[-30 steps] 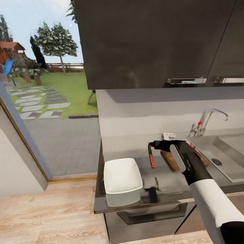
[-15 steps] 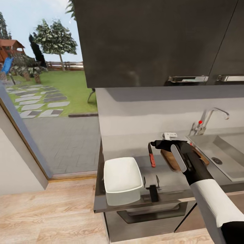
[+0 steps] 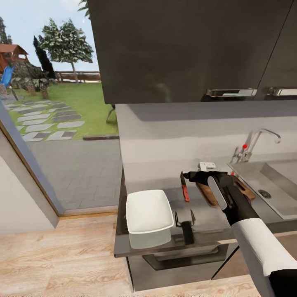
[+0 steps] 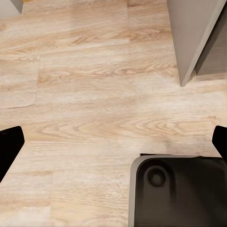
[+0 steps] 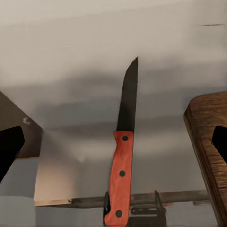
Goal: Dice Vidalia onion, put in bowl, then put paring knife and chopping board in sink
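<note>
The paring knife (image 3: 185, 188) lies flat on the grey countertop (image 3: 206, 218), its red handle (image 5: 120, 177) toward me and its dark blade pointing at the wall. My right gripper (image 3: 187, 176) hovers over the blade end, and its wide-open fingertips (image 5: 9, 146) frame the knife without touching it. The brown chopping board (image 3: 207, 193) sits just right of the knife, partly under my forearm. The white bowl (image 3: 148, 210) stands at the counter's left end. The steel sink (image 3: 268, 185) and its faucet (image 3: 256, 143) are at the right. The onion is hidden. My left gripper (image 4: 113, 142) hangs open over the wooden floor.
Dark wall cabinets (image 3: 185, 49) hang low over the counter. A small white object (image 3: 206, 166) sits by the back wall. A dark pronged shape (image 3: 185, 225), perhaps a reflection, shows near the counter's front edge. A glass door (image 3: 49, 123) to the garden is at the left.
The head view has drifted slightly. The knife, board and bowl stay put. The pronged dark shape at the counter front shows more clearly now, and the right gripper's fingers have not visibly parted.
</note>
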